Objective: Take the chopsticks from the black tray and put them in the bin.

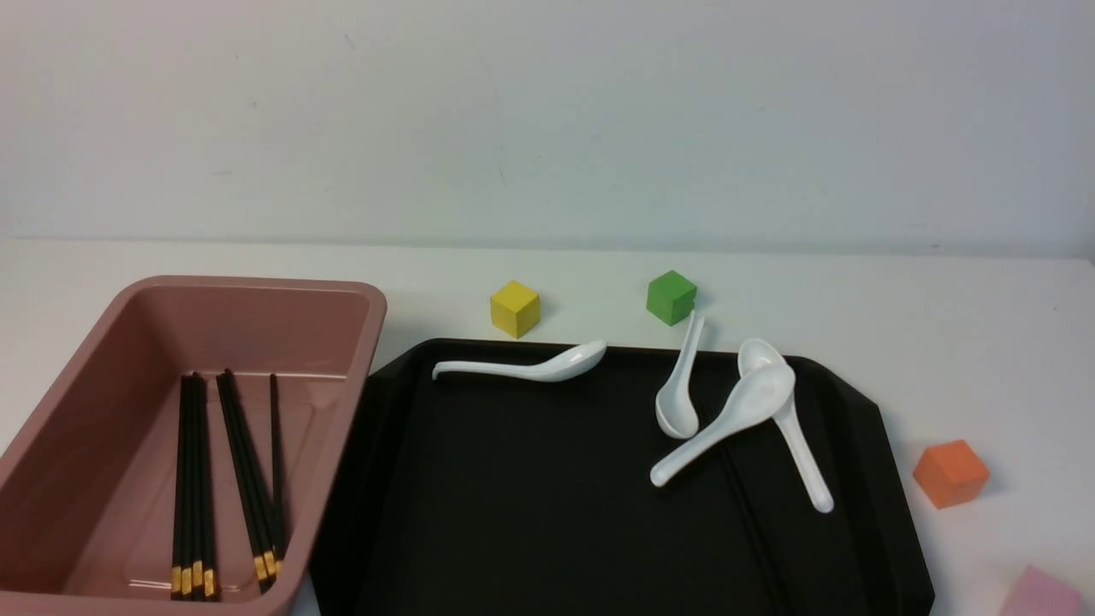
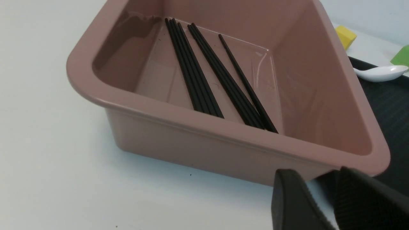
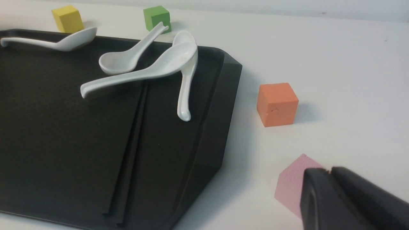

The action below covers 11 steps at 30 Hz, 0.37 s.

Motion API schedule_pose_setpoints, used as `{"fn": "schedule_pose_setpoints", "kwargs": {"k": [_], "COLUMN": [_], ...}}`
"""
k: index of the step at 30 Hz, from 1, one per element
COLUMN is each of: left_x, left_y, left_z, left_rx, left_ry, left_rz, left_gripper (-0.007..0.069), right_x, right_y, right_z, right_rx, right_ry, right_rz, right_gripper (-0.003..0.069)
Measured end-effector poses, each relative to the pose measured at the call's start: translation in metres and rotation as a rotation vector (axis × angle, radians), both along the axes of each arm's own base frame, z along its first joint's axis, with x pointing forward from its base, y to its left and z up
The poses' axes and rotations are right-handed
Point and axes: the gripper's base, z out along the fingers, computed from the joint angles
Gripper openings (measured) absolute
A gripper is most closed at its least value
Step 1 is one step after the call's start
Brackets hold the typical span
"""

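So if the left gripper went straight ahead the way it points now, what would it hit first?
Probably the bin's near outer wall, just below the rim; depth is unclear. Its fingers are empty.

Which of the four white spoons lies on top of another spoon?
The spoon whose handle points toward the tray's middle: its bowl rests over the bowl of the rightmost spoon. The other two touch no spoon.

Two chopsticks lie on the black tray under white spoons — orange cube beside it.

Glossy pink plastic bin; matt, finely textured black tray.
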Motion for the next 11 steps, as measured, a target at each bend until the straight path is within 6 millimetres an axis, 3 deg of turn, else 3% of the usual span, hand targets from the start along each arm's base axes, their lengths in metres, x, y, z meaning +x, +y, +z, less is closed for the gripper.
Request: {"fn": "schedule_pose_setpoints", "kwargs": {"k": [11], "left_x": [0.0000], "left_y": [0.0000], "left_z": [0.0000], "left_rx": [0.000], "left_ry": [0.000], "left_rz": [0.000], "left_gripper": [0.0227], "right_x": [0.0000], "right_y": [0.0000], "right_z": [0.0000], "right_rx": [0.000], "right_ry": [0.000], "right_rz": [0.000], "right_gripper": [0.0086]}}
